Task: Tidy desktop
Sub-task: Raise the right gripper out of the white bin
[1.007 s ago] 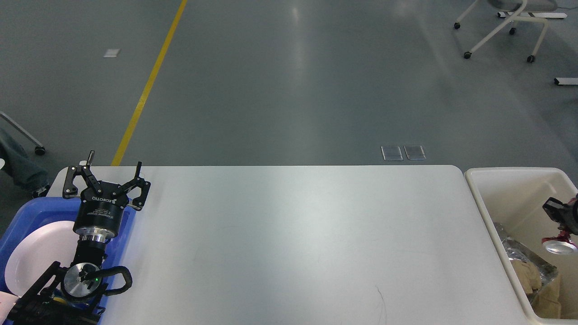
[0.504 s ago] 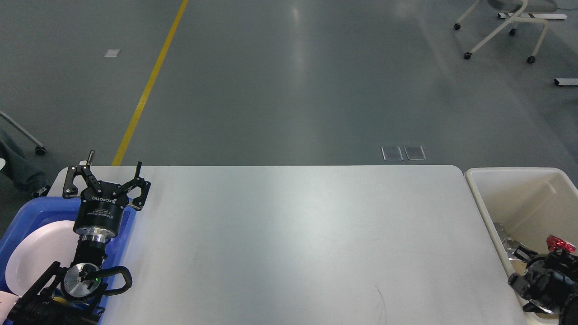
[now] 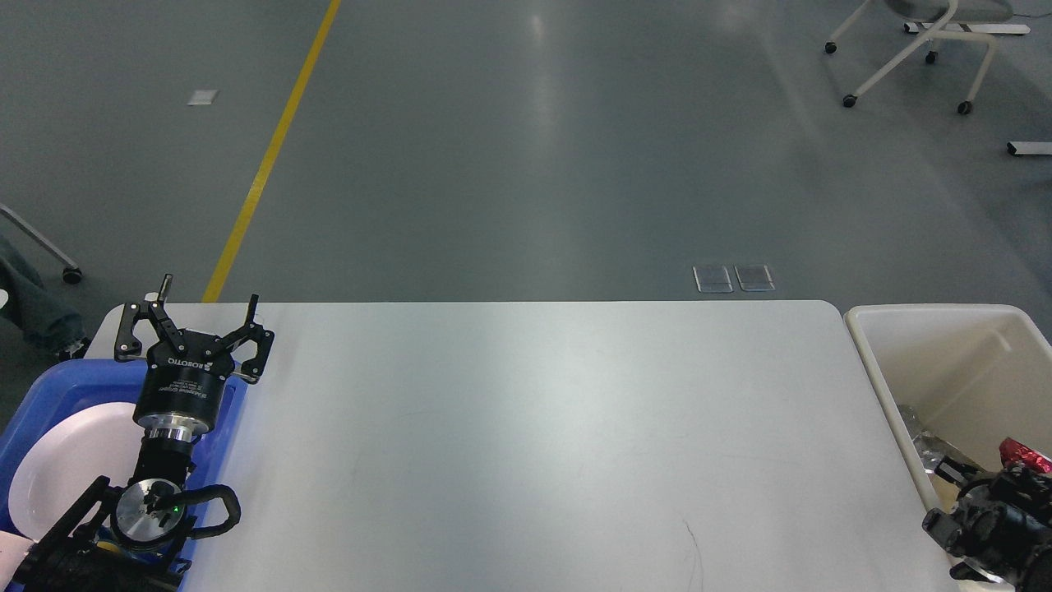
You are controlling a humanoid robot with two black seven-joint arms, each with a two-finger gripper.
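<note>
The white desktop (image 3: 534, 427) fills the middle of the head view and carries nothing loose. My left gripper (image 3: 209, 294) is open and empty, its fingers spread above the desktop's far left corner and the back edge of a blue tray (image 3: 49, 386). My right gripper (image 3: 974, 510) is a dark mass at the bottom right, low over the near end of a cream-white bin (image 3: 871, 329). Its fingers cannot be told apart. A red can (image 3: 1023, 452) lies in the bin just behind it.
The blue tray holds a white plate (image 3: 74, 460), partly hidden by my left arm. The bin also holds crumpled foil (image 3: 920, 432). A wheeled chair (image 3: 912, 49) stands on the grey floor far back right. A yellow line (image 3: 263, 164) runs across the floor.
My right arm has dropped from above the middle of the bin to the bottom right corner. The red can that hung under it now lies in the bin. My left arm has not moved.
</note>
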